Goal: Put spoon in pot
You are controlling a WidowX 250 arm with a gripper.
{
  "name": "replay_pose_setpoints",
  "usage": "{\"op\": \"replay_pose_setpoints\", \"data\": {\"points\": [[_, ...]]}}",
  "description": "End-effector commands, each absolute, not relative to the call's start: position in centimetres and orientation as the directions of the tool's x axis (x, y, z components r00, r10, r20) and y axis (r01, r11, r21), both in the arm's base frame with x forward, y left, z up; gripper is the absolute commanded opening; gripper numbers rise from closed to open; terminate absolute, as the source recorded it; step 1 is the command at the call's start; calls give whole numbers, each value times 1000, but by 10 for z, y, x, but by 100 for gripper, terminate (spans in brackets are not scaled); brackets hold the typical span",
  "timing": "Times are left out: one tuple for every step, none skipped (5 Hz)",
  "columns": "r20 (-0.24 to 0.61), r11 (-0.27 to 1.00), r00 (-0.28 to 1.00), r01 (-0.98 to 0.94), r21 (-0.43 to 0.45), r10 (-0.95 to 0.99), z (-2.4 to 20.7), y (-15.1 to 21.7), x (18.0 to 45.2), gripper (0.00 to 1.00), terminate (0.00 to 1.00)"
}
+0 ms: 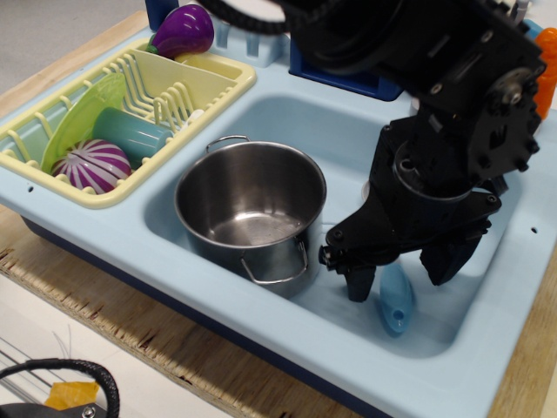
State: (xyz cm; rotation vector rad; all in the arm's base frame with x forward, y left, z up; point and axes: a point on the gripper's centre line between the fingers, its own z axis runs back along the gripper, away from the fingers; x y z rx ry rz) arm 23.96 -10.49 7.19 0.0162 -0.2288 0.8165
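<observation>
Here the spoon (396, 303) lies on the floor of the light blue toy sink (487, 287), and only its light blue handle end with the hole shows; the rest is hidden under the black tool (401, 273). The tool is low in the basin, directly over the spoon, with its two fingers (359, 280) spread apart, one on each side of the handle and not closed on it. Whether either fingertip touches the spoon cannot be told. The arm comes down from the upper right, its bulky black body tilted and covering much of the basin's right half.

The pot (251, 202) stands upright in the left part of the same sink, just beside the tool's left-hand finger in the picture, and it holds nothing. On the sink's left wing sits a pale yellow dish rack (209, 80) holding a green plate (78, 117), a teal cup (130, 135) lying on its side and a purple-and-white striped ball (92, 164). A purple toy eggplant (183, 30) rests behind the rack. The sink sits on a wooden surface (130, 335).
</observation>
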Motion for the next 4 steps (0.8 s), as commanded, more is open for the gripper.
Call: {"op": "replay_pose_setpoints", "data": {"points": [[242, 661, 621, -738, -140, 745, 63, -110, 239, 100, 0], [270, 691, 642, -702, -172, 718, 50, -111, 238, 100, 0], [213, 709, 678, -692, -139, 703, 46, -116, 243, 0, 0], [213, 731, 703, -675, -99, 679, 62, -116, 248, 0, 0]]}}
